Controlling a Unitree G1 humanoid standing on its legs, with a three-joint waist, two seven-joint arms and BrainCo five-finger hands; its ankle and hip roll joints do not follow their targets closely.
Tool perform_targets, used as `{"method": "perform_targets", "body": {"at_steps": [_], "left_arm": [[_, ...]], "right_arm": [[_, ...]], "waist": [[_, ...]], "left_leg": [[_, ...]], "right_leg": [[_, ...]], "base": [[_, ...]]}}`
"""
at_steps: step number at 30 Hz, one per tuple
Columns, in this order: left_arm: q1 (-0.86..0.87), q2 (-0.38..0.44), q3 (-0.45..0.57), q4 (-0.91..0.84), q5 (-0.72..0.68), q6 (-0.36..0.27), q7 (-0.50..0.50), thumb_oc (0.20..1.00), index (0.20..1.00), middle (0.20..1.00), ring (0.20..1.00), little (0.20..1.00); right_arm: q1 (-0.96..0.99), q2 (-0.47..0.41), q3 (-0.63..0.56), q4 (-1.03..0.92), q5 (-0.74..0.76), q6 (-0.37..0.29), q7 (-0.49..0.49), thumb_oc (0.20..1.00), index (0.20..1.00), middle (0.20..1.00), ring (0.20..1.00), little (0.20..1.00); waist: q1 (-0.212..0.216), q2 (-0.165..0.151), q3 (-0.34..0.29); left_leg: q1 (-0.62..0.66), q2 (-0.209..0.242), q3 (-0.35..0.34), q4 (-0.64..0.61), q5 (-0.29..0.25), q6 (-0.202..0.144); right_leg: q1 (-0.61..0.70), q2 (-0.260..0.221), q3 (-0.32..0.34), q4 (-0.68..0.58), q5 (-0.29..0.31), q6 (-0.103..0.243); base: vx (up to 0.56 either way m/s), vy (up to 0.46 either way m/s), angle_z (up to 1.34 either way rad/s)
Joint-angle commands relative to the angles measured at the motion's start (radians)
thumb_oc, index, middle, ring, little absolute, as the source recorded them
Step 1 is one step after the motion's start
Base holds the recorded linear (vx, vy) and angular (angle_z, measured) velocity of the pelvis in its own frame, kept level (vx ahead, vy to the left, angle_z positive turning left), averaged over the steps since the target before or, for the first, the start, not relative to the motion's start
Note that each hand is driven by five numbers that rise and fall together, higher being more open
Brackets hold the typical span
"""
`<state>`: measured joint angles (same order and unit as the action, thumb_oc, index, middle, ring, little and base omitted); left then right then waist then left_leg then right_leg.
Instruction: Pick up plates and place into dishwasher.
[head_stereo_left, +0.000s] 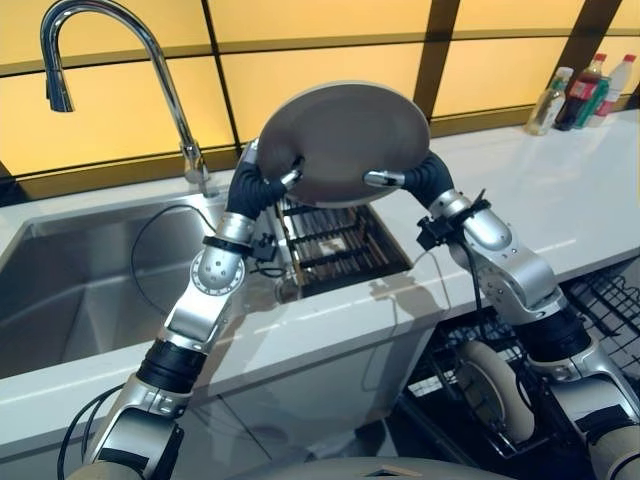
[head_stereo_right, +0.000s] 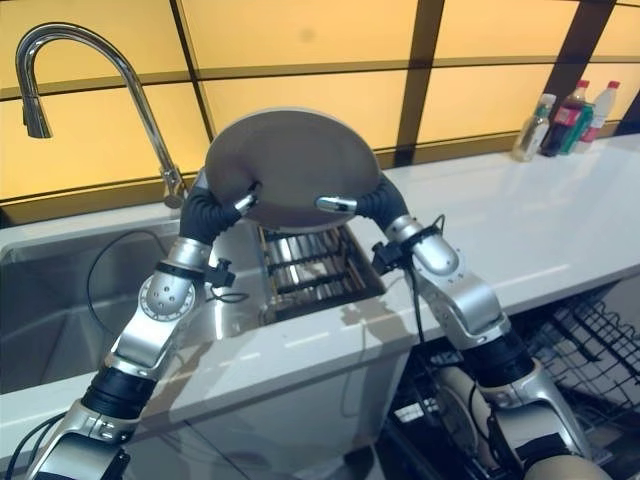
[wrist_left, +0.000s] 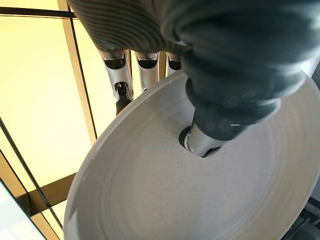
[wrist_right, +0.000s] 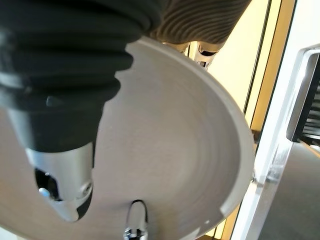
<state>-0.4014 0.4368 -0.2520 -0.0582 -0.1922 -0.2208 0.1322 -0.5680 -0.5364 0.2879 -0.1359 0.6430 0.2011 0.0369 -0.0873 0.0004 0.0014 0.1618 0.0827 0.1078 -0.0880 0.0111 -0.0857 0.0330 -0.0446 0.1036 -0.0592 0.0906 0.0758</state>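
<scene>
Left of the plate: curved chrome faucet over a stainless sink. Below the plate: slatted metal drying rack set in the white counter. Plate: round, matte grey, smooth, held tilted above the rack. Left hand pinches its rim, right hand is open and closing at the opposite rim, thumbs on the face. Far right of the plate: bottles; below the counter there, black wire dishwasher rack.
</scene>
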Motion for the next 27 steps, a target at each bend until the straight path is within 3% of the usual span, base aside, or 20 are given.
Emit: {"method": "perform_targets", "body": {"at_steps": [1, 16, 21, 22, 23, 27], "left_arm": [[-0.064, -0.019, -0.025, 0.011, -0.039, -0.049, -0.025, 0.200, 0.200, 0.200, 0.200, 0.200], [-0.046, -0.031, -0.025, 0.030, -0.062, -0.055, -0.042, 0.200, 0.200, 0.200, 0.200, 0.200], [-0.028, -0.045, -0.016, 0.049, -0.123, -0.022, -0.079, 0.200, 0.200, 0.200, 0.200, 0.200], [-0.017, -0.048, -0.009, 0.047, -0.139, -0.014, -0.090, 0.344, 0.344, 0.344, 0.344, 0.344], [-0.008, -0.048, -0.004, 0.044, -0.148, -0.007, -0.095, 1.000, 1.000, 1.000, 1.000, 1.000], [0.041, -0.065, 0.027, 0.028, -0.229, 0.007, -0.102, 1.000, 1.000, 1.000, 1.000, 1.000]], "right_arm": [[-0.098, 0.058, -0.025, -0.029, 0.058, -0.053, 0.036, 0.200, 0.200, 0.200, 0.200, 0.200], [-0.049, 0.057, -0.042, -0.025, 0.131, -0.087, 0.118, 0.200, 0.200, 0.200, 0.200, 0.200], [0.025, 0.062, -0.085, -0.009, 0.146, -0.101, 0.122, 0.200, 0.200, 0.200, 0.200, 0.200], [0.052, 0.055, -0.105, -0.011, 0.142, -0.109, 0.125, 0.200, 0.200, 0.200, 0.200, 0.200], [0.076, 0.047, -0.124, -0.017, 0.140, -0.116, 0.123, 0.200, 0.200, 0.200, 0.200, 0.200], [0.180, 0.021, -0.225, -0.034, 0.100, -0.164, 0.074, 0.200, 0.200, 0.200, 0.200, 0.200]], "waist": [[0.016, -0.030, -0.031], [0.006, -0.031, -0.028], [-0.014, -0.026, -0.027], [-0.020, -0.024, -0.027], [-0.024, -0.023, -0.027], [-0.045, -0.023, -0.020]], "left_leg": [[-0.085, -0.071, -0.059, 0.045, -0.044, 0.075], [-0.081, -0.067, -0.052, 0.051, -0.060, 0.080], [-0.073, -0.060, -0.040, 0.048, -0.061, 0.083], [-0.072, -0.059, -0.038, 0.046, -0.060, 0.083], [-0.070, -0.057, -0.037, 0.044, -0.059, 0.083], [-0.069, -0.056, -0.022, 0.045, -0.062, 0.085]], "right_leg": [[-0.025, -0.033, -0.063, 0.085, -0.062, 0.064], [-0.023, -0.032, -0.056, 0.089, -0.075, 0.064], [-0.031, -0.028, -0.042, 0.107, -0.079, 0.066], [-0.032, -0.027, -0.038, 0.110, -0.080, 0.067], [-0.033, -0.027, -0.035, 0.111, -0.079, 0.068], [-0.040, -0.025, -0.022, 0.107, -0.072, 0.071]], "base": [[0.00, 0.000, 0.00], [-0.01, 0.001, 0.00], [-0.03, 0.013, 0.00], [0.00, 0.000, 0.00], [0.00, 0.000, 0.00], [-0.05, 0.003, -0.05]]}}
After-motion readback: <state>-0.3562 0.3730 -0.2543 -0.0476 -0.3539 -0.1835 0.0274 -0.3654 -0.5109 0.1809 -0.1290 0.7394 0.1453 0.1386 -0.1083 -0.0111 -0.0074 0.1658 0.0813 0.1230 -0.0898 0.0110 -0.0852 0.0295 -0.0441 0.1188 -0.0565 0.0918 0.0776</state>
